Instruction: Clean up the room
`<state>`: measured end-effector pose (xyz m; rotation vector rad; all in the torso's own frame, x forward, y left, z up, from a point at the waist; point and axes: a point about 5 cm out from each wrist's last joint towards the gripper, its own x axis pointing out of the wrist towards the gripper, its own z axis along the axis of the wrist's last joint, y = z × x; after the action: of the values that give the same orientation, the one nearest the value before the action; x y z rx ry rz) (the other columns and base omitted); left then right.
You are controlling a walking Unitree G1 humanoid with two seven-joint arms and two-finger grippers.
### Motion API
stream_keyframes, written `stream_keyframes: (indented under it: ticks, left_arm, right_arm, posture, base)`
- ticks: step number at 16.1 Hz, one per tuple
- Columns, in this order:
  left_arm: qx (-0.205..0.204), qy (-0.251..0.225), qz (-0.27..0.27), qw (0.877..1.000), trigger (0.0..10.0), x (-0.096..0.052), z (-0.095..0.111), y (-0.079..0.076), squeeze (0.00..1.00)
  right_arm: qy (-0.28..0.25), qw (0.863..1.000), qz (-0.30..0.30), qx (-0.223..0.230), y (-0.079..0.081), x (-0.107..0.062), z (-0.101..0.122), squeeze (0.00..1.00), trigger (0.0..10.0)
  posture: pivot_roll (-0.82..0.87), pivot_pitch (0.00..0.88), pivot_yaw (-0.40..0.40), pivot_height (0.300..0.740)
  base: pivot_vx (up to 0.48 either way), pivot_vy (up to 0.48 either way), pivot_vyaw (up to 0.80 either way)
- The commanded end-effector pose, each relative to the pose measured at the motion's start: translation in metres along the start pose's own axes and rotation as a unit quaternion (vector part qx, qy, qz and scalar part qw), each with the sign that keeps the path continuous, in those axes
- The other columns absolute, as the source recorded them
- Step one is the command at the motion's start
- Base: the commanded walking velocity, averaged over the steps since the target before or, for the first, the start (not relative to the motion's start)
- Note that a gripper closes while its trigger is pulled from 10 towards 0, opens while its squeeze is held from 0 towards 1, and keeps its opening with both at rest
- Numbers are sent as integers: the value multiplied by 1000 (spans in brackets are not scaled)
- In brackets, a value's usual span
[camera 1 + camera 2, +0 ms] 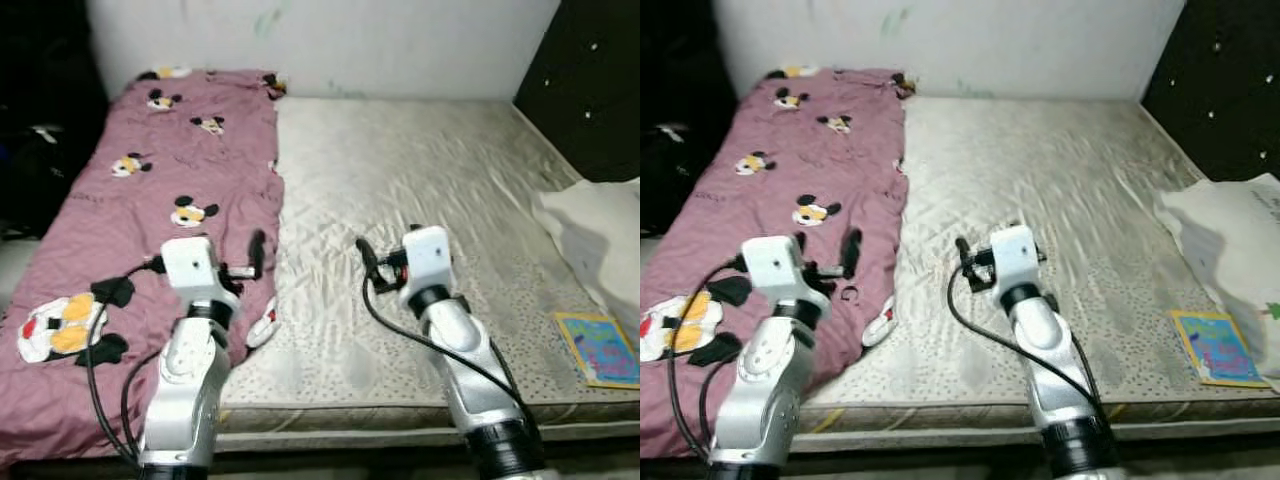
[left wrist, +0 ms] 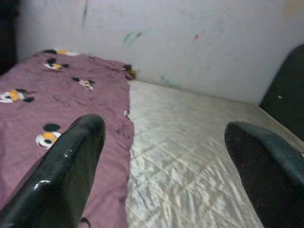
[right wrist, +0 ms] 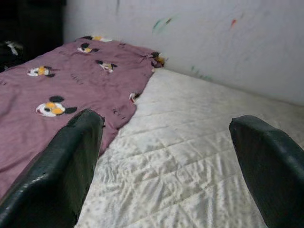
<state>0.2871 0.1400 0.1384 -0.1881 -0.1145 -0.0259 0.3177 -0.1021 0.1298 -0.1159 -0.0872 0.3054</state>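
A mauve sheet [image 1: 150,190] printed with cartoon mice covers the left half of a bare cream quilted mattress [image 1: 430,180]; its right edge runs down the middle of the bed. My left gripper [image 2: 164,130] hovers open above that edge near the bed's front, with nothing between its fingers. My right gripper [image 3: 166,123] is open too, over the bare mattress just right of the sheet edge. Near the front right corner of the mattress lies a colourful thin book [image 1: 598,348]. A crumpled white cloth or pillow [image 1: 595,230] rests on the right side.
A pale wall [image 1: 330,40] with small paint marks stands behind the bed. A dark studded panel [image 1: 590,90] rises at the right. Dark clutter [image 1: 40,130] sits in shadow left of the bed. The mattress's front edge [image 1: 350,415] is close below my arms.
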Motion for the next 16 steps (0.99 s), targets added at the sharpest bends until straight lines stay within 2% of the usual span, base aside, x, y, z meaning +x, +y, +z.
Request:
stream_keyframes:
  ticks: [1,3,6,14,16]
  left_arm:
    - [8,10,17,1000,10000,-1,-4,5,0]
    - [0,11,17,1000,10000,-2,-5,4,0]
    - [0,14,15,1000,10000,-2,-6,6,0]
    - [-25,19,19,999,10000,-2,-7,7,0]
    - [-28,16,17,999,10000,-1,-6,7,0]
  right_arm:
    - [-1,1000,14,2,6,1,1,0,10000]
    - [2,1000,18,2,7,1,0,0,10000]
    - [6,1000,23,3,7,1,-1,0,10000]
    - [17,999,31,2,9,1,-4,0,10000]
    - [19,998,54,-4,16,1,-4,0,10000]
  posture:
    - [-19,70,-52,740]
    - [-19,68,-55,740]
    - [-22,66,-53,740]
    - [-28,76,-59,740]
    - [-29,76,-59,740]
  base:
    - [0,0,0]
    - [0,0,0]
    - [0,480,-485]
    - [0,480,0]
    - [0,480,0]
